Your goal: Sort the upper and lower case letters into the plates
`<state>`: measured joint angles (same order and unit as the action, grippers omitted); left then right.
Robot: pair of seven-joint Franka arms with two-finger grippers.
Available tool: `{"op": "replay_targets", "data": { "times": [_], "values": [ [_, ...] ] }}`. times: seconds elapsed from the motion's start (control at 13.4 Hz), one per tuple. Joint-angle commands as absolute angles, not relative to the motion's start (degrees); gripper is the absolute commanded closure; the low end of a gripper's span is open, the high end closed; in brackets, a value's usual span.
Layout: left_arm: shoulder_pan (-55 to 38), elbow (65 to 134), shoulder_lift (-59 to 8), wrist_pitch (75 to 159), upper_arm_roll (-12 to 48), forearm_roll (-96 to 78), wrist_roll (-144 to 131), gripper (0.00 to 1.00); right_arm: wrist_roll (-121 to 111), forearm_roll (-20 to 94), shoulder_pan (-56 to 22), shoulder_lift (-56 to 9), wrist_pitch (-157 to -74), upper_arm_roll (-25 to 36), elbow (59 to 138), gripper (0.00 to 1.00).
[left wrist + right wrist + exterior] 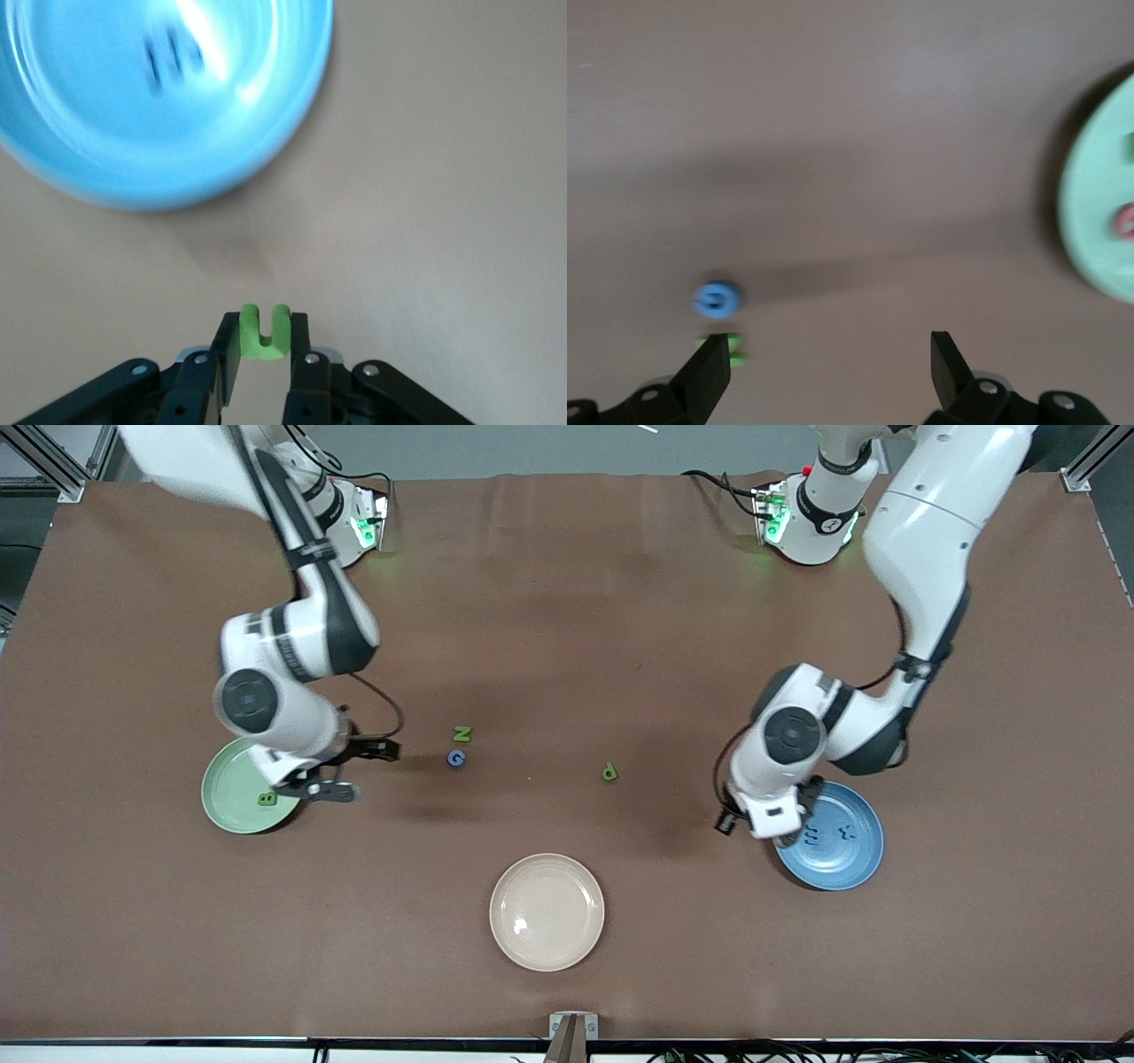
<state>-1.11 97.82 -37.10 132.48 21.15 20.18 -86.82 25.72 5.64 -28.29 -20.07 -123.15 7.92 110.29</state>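
Gripping: left end effector (pixel 263 341) clamps small green foam letter (pixel 264 333) beside glossy blue round plate (pixel 133 159).
Moving: right end effector (pixel 828 367), fingers spread, empty, beside mint green round plate (pixel 232 793).

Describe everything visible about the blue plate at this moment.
The blue plate is round, shallow and glossy, medium blue with a raised rim, lying flat on the brown table toward the left arm's end. A few small dark blue letters lie inside it, too small to read. The left gripper, shut on a green letter, hangs over the plate's edge, and the arm's wrist hides part of the rim in the front view.
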Motion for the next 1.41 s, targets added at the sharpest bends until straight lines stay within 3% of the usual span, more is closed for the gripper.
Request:
{"op": "replay_targets", "data": {
  "times": [0.0,0.3,0.37,0.45,0.6,0.67,0.89,1.12,1.34],
  "values": [
    [4.7,98.4,-36.3,131.5,21.5,21.1,-76.1,1.00,33.4,6.0,-32.3,-22.8,-129.1,8.6,111.4,0.00],
    [11.4,98.9,-37.0,131.5,21.4,21.1,-65.6,0.97,38.4,6.1,-35.7,-28.7,-136.7,8.4,111.6,0.00],
    [12.6,99.1,-37.2,131.5,21.4,21.3,-64.3,0.90,39.4,6.1,-36.3,-29.5,-137.5,8.4,111.6,0.00],
    [12.9,99.3,-37.2,131.5,21.4,21.3,-63.5,0.71,40.3,6.1,-37.4,-30.3,-138.3,8.3,111.6,0.00],
    [13.1,99.4,-37.2,131.4,21.4,21.3,-63.0,0.10,40.8,6.1,-38.4,-31.7,-139.3,8.4,111.6,0.04],
    [13.3,99.4,-36.8,130.7,21.4,21.3,-63.0,0.01,40.8,6.1,-38.4,-31.9,-139.5,8.4,111.8,0.13],
    [12.6,98.8,-36.4,128.4,23.9,21.2,-63.8,0.01,40.8,6.1,-38.6,-32.3,-139.9,8.3,112.1,0.36],
    [11.0,99.0,-36.9,128.4,28.9,20.7,-65.1,0.01,40.8,6.1,-38.8,-33.2,-141.3,8.3,112.1,0.49],
    [4.2,97.4,-37.9,128.5,29.4,20.4,-74.3,0.03,40.9,6.1,-38.7,-33.4,-142.0,8.3,112.1,0.65]
  ]
}}
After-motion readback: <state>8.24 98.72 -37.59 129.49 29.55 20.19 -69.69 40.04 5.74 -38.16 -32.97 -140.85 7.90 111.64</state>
